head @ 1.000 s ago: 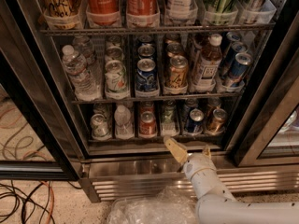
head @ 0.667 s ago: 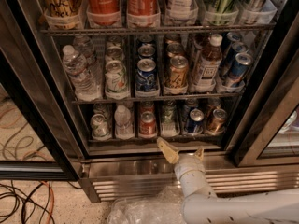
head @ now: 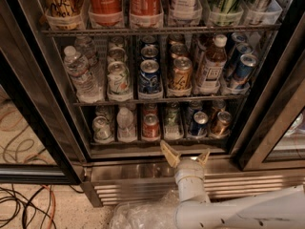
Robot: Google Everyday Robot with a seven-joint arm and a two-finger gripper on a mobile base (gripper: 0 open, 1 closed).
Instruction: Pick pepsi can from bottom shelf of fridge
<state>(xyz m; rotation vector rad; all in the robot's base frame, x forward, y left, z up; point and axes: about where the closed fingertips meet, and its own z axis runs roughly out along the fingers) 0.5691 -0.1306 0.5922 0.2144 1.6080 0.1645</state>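
The pepsi can (head: 198,123), dark blue with a silver top, stands on the bottom shelf (head: 128,143) of the fridge (head: 57,113), right of middle. It sits between a clear tray holding a greenish can (head: 172,120) and a copper-brown can (head: 220,123). A red can (head: 151,126) stands further left. My gripper (head: 187,154) is open and empty. It points level, toward the fridge, in front of the steel sill, just below the shelf's front edge, a little below and left of the pepsi can.
Water bottles (head: 126,124) and a pale can (head: 101,129) fill the left of the bottom shelf. The racks above hold several cans and bottles. Black door frames (head: 267,123) flank the opening. Crumpled plastic (head: 143,216) and cables (head: 24,209) lie on the floor.
My gripper and arm have shifted a little to the left along the sill, at about the same height. The cans have not moved.
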